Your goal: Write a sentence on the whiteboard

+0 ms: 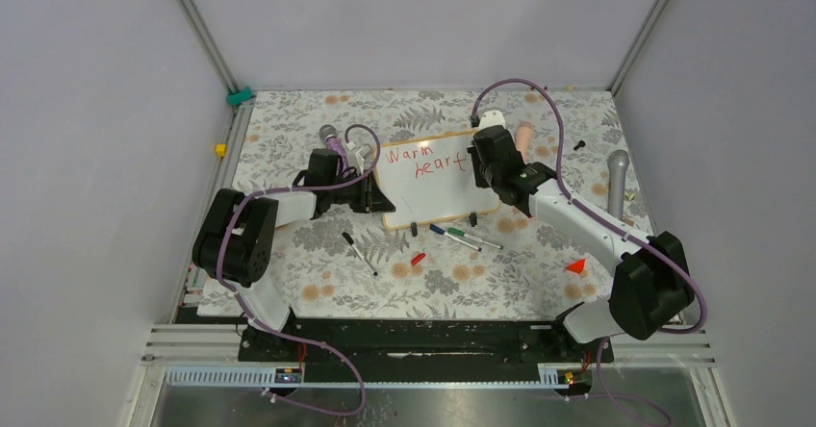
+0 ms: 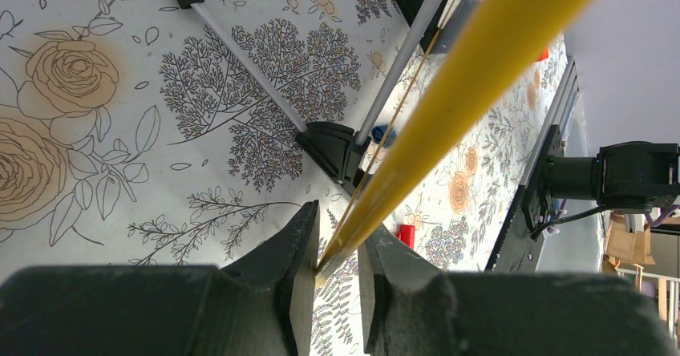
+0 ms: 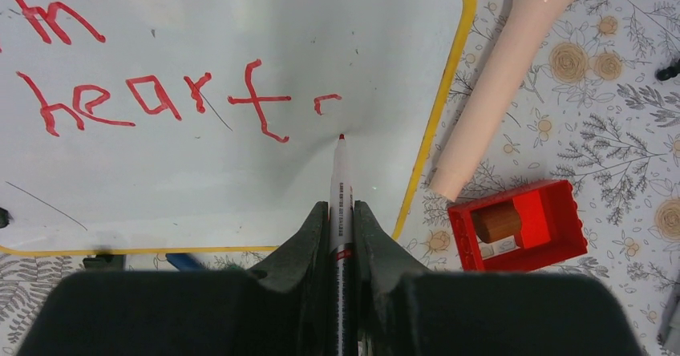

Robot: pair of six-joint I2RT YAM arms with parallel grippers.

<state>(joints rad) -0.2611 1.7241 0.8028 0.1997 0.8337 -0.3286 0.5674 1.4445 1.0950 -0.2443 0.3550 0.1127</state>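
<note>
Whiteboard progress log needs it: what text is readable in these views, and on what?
"Warm": red, top line of the whiteboard.
"heart" plus one started stroke: second line.
Print on the marker barrel: too small to read.

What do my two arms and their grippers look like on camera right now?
Both the left arm and right arm have white links with bulky black joint housings. A purple cable loops along each. The left gripper and right gripper have matte black, wedge-shaped fingers. No markings visible.
</note>
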